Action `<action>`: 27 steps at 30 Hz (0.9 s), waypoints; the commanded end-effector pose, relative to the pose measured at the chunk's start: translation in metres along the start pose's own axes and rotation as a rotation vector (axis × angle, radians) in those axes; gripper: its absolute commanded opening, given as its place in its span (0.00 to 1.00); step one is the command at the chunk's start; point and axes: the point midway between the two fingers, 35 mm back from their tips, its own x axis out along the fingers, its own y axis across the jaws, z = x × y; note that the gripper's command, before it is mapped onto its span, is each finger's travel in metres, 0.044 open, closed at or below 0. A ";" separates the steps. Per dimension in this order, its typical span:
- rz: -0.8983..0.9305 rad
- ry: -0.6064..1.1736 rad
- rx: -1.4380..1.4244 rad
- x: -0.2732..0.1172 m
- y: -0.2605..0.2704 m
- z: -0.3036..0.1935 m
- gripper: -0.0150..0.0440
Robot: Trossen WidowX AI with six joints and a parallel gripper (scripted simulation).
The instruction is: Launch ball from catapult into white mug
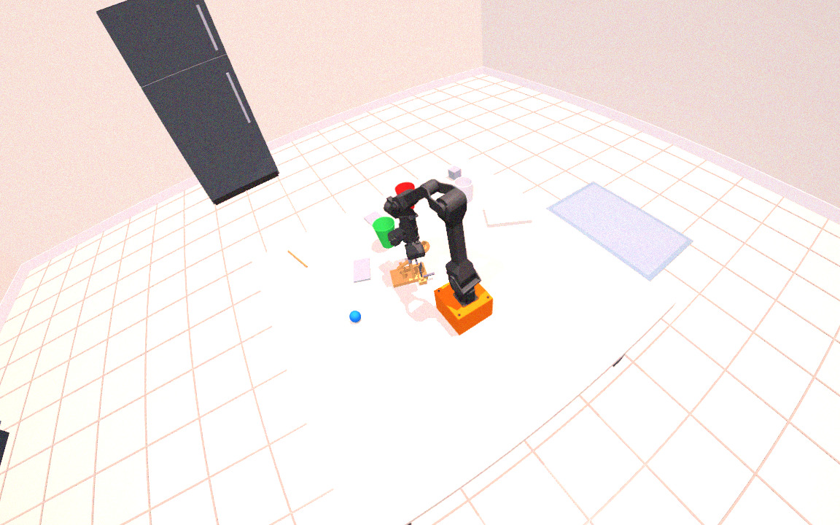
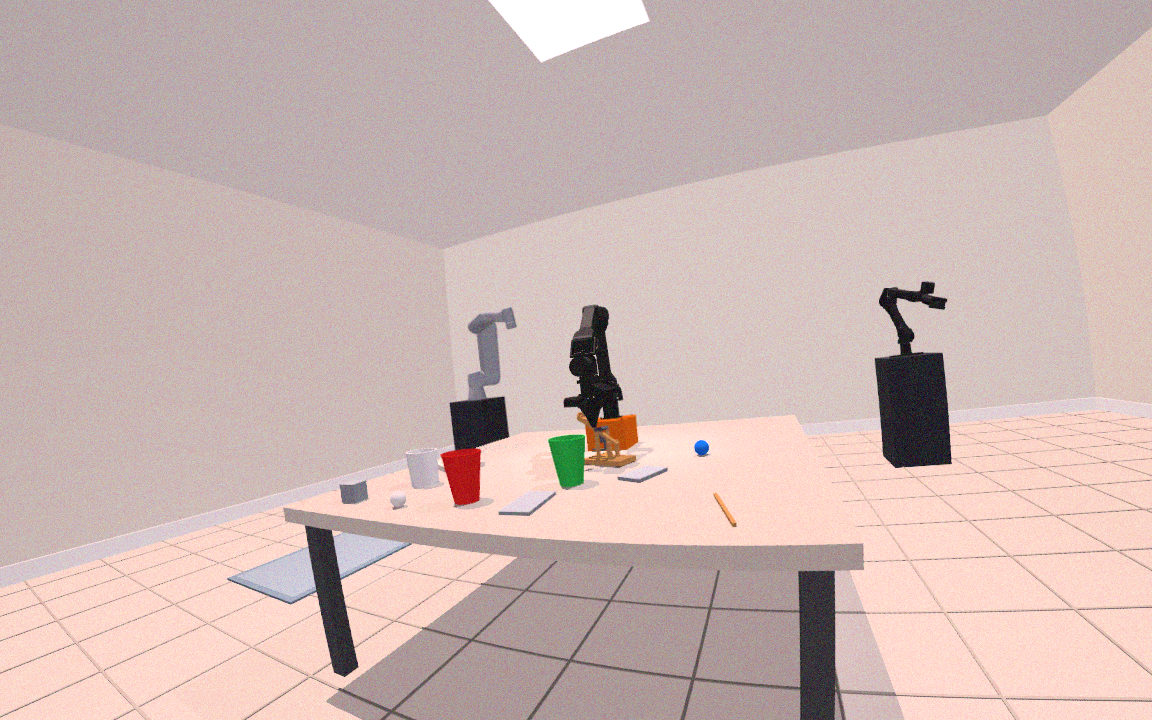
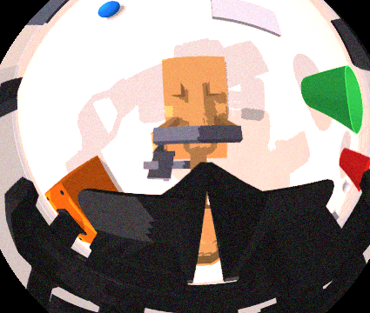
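White tabletop, wooden catapult, long axis running under closed tool

Bright overhead glow from 1 ceiling panel, whites washed out, soft grain.

On the white counter, the side toward the small blue ball gives the widest room to pass, with that ball the lone low obstacle there. The tapered green cup stands near the orange-brown catapult and narrows one flank; the orange box-shaped arm base blocks the other.
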 end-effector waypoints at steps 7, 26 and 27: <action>0.004 0.007 -0.003 0.013 0.001 -0.009 0.25; 0.004 0.008 -0.003 0.039 0.001 -0.019 0.25; 0.004 0.008 -0.003 0.041 0.001 -0.020 0.25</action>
